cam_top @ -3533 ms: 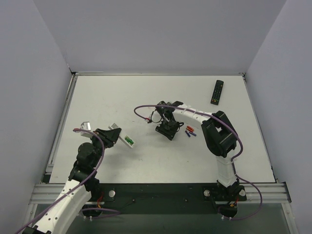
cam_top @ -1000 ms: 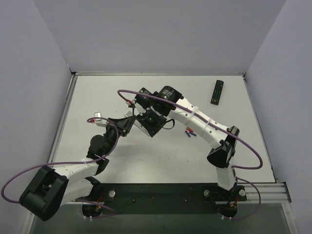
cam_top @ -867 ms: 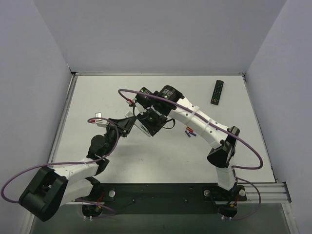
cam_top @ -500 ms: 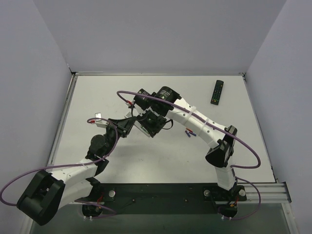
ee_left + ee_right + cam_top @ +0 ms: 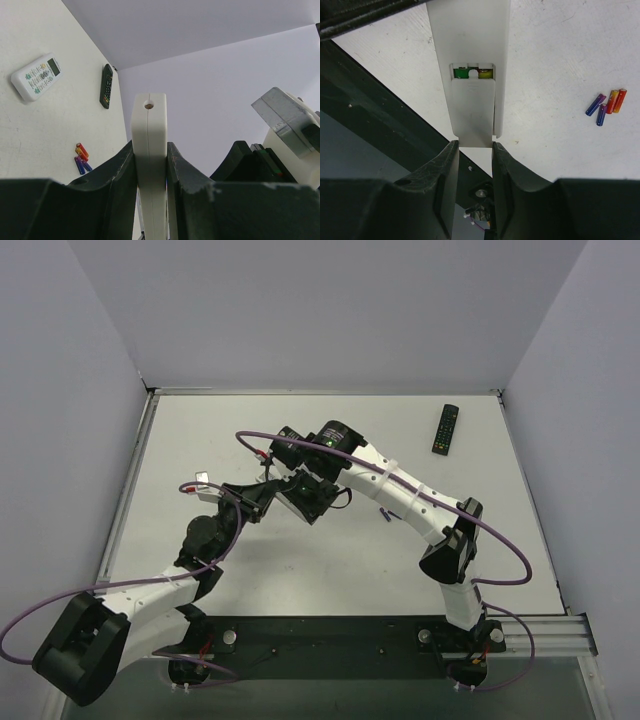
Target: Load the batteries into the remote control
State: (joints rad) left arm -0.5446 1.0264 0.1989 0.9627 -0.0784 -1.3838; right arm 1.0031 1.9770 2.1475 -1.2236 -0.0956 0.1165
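Though half-hidden, two batteries [image 5: 461, 73] in one remote control [image 5: 470, 35].

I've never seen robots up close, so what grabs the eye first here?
Mid-table, the left pincer and right pincer both clamp a white remote control. Its back cover sits partly open, green batteries peeking out; loose red and blue cells lie nearby.

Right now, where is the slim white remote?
The remote is held up left of centre in the top view, the left gripper and right gripper each clamping one end.
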